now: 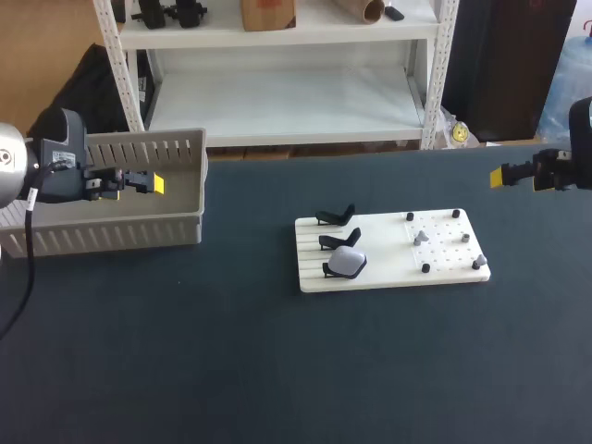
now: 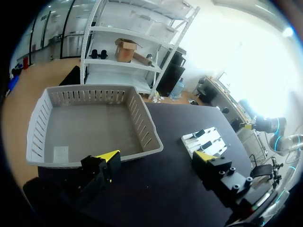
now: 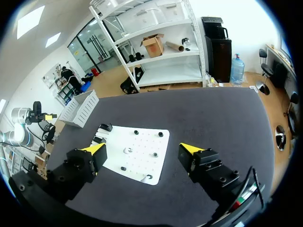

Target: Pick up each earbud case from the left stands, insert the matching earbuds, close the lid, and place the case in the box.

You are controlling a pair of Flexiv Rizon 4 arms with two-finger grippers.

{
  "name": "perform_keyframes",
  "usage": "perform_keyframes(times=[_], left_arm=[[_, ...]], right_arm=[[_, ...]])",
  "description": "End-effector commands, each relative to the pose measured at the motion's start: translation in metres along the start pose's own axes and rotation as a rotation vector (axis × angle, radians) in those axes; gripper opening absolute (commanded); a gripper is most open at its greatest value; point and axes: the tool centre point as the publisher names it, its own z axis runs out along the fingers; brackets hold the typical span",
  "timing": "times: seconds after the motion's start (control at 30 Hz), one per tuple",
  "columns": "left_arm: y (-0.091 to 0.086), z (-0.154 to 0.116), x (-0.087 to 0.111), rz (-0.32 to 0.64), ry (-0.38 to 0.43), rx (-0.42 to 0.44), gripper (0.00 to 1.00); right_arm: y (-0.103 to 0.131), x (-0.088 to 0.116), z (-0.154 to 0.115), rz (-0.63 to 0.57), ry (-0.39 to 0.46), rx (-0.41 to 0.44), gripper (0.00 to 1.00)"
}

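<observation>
Earbud case (image 1: 348, 263): pale and rounded, seated on the nearest of three black stands (image 1: 340, 240). These line the left part of a white board (image 1: 388, 254) near the middle of the dark table (image 1: 231, 370).
Case and jaws: the case lies between neither pair of fingers and touches none of them. Both grippers are well apart from it, one off to each side of the board.
Left gripper (image 2: 156, 158): jaws spread wide with nothing between them. In the head view it hangs over the box (image 1: 176, 227). In its own wrist view the box lies just ahead of the fingers, and the board with the stands is further off, beyond one finger.
Right gripper (image 3: 142, 150): jaws likewise wide apart, holding nothing. In the head view it sits above the table's far right, past the board's right end. In its wrist view the board lies ahead of the gap between the fingers, with the peg end nearer and the stands at the far end. I cannot tell whether the case shows there.
Box: a pale slotted bin at the table's left, well apart from the board. A pale patch shows on its floor in the left wrist view.
Board's right part: several small dark pegs (image 1: 425, 268) and a small grey piece (image 1: 421, 237), too small to tell what it is.
</observation>
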Motion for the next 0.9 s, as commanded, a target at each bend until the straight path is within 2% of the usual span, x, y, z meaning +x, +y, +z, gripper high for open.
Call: perform_keyframes(times=[0.03, 0.4, 0.43, 0.5, 0.53, 0.6, 0.7, 0.77, 0.87, 0.9], left_arm=[[-0.001, 0.000, -0.001, -0.001, 0.005, -0.004, 1.00], [-0.001, 0.000, -0.001, -0.001, 0.005, -0.004, 1.00], [-0.003, -0.002, -0.001, 0.016, 0.003, 0.016, 1.00], [-0.011, -0.005, 0.000, 0.109, -0.043, 0.072, 1.00], [-0.014, -0.006, 0.000, 0.144, -0.030, 0.080, 1.00], [-0.022, -0.010, 0.001, 0.242, -0.076, 0.153, 1.00], [-0.033, -0.011, 0.004, 0.358, -0.078, 0.226, 1.00], [-0.040, -0.012, 0.007, 0.449, -0.106, 0.280, 1.00], [-0.052, -0.012, 0.015, 0.641, -0.153, 0.372, 1.00], [-0.056, -0.011, 0.017, 0.685, -0.145, 0.373, 1.00]], right_arm=[[0.000, -0.001, 0.000, 0.000, 0.002, 0.000, 1.00], [0.000, -0.001, 0.000, 0.000, 0.002, 0.000, 1.00], [0.000, -0.001, 0.000, 0.000, 0.002, 0.000, 1.00], [0.000, -0.001, 0.000, 0.000, 0.002, 0.000, 1.00], [0.000, -0.001, 0.000, 0.000, 0.002, 0.000, 1.00], [0.000, -0.001, 0.000, 0.000, 0.002, 0.000, 1.00], [0.000, -0.001, 0.000, 0.000, 0.002, 0.000, 1.00], [0.000, -0.001, 0.000, 0.000, 0.002, 0.000, 1.00], [0.000, -0.001, 0.000, 0.000, 0.002, 0.000, 1.00], [0.000, -0.001, 0.000, 0.000, 0.002, 0.000, 1.00]])
